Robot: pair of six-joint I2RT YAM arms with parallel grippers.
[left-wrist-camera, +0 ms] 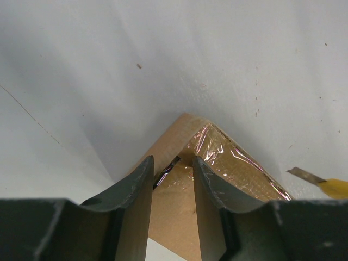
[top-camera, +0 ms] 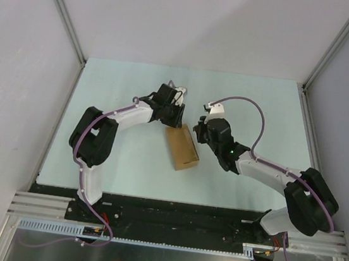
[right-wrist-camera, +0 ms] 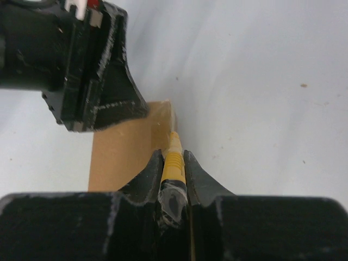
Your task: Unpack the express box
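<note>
The express box (top-camera: 182,147) is a flat brown carton lying closed in the middle of the table, with shiny clear tape (left-wrist-camera: 234,157) across one end. My left gripper (top-camera: 171,114) is at the box's far end. Its jaws stand partly apart at the box top (left-wrist-camera: 173,163), with the box's taped edge clamped between them. My right gripper (top-camera: 201,129) sits just right of the box, shut on a yellow-and-black utility knife (right-wrist-camera: 174,163). The knife points at the box's far right edge (right-wrist-camera: 163,117). Its blade (left-wrist-camera: 304,175) also shows in the left wrist view, beside the taped end.
The pale green table (top-camera: 259,115) is walled by white panels at the back and both sides. A black rail with the arm bases (top-camera: 170,216) runs along the near edge. The left gripper's body (right-wrist-camera: 81,65) hangs close above the box, right in front of the knife.
</note>
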